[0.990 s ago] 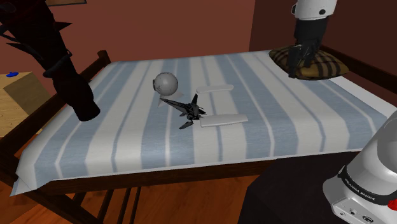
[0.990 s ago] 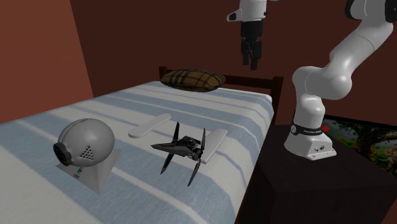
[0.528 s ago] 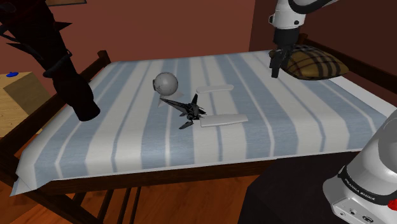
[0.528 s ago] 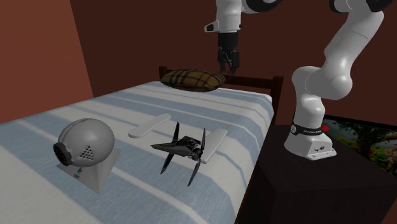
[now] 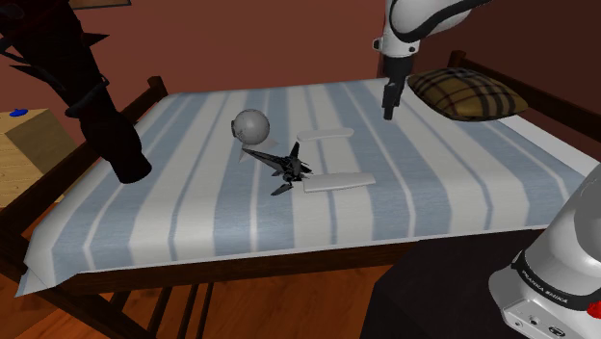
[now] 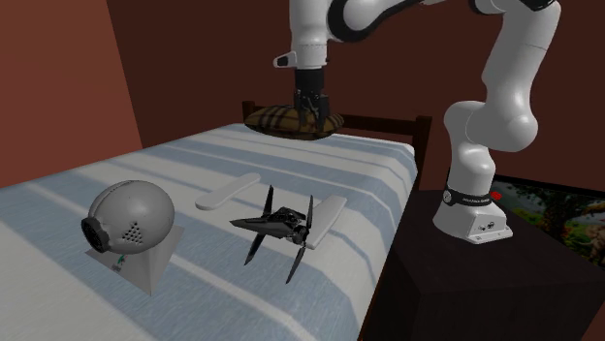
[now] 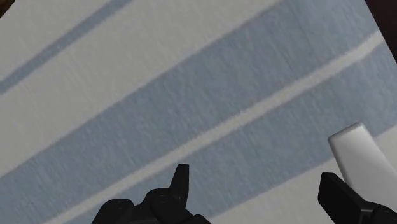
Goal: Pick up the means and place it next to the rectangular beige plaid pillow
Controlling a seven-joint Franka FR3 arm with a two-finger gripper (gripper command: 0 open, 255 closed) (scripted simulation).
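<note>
While gripper [image 5: 390, 104] hangs spread wide near plaid pillow [image 5: 472, 93], black craft [image 5: 289, 166] well apart — untouched.

**Shoulder view.** The arm [image 5: 414, 24] is cut by the top edge above its wrist, and its base [image 5: 554, 274] by the right and bottom edges. A black spiked object [image 5: 82, 87] at the upper left passes beyond the top and left edges, and what it is cannot be told. A blue item [image 5: 14, 111] on the wooden furniture [image 5: 29, 144] is too small to identify.

**Second exterior view.** The claw [image 6: 310, 105] covers the middle of the plaid pillow [image 6: 271, 120]. The black aircraft [image 6: 281, 221] hides part of the white flat piece [image 6: 328, 211] behind it.

**Wrist view.** Both fingers [image 7: 181, 181], standing apart, are cut by the bottom edge. The right one overlaps the lower end of a white strip [image 7: 356, 149].
</note>
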